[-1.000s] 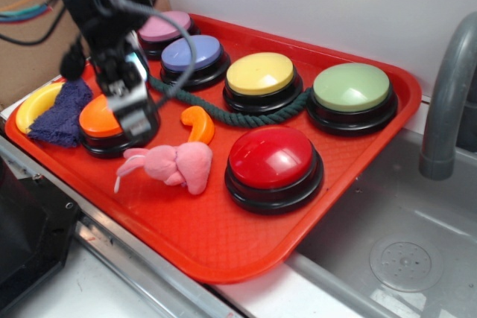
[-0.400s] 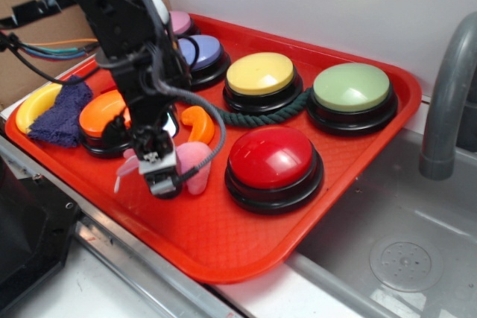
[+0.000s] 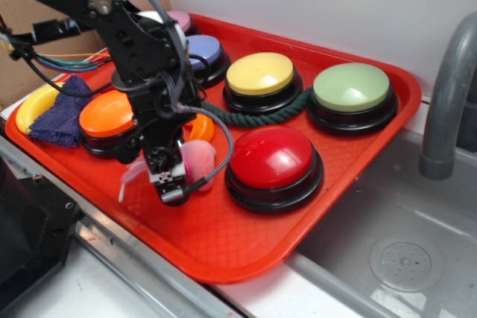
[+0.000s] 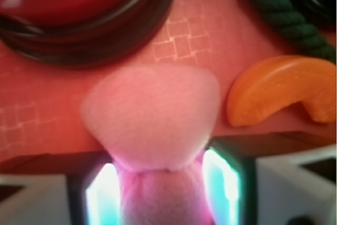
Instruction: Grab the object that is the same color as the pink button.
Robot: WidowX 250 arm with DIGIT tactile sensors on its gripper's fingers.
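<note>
Gripper (image 3: 170, 184): low over the red tray (image 3: 223, 236), left of frame centre in the exterior view.
Jaws: drawn narrow, pinching the plush's neck from both sides in the wrist view.
Pink plush toy (image 4: 152, 114): fuzzy, pale pink, its rounded part bulging past the fingertips (image 4: 102, 193); on the tray between the red button (image 3: 274, 158) and the orange curved piece (image 4: 279, 90).
Pink button (image 3: 179, 18): upper left, mostly hidden behind the arm.

Exterior looks down from the tray's (image 3: 358, 206) front; wrist hovers close, sharing it.
</note>
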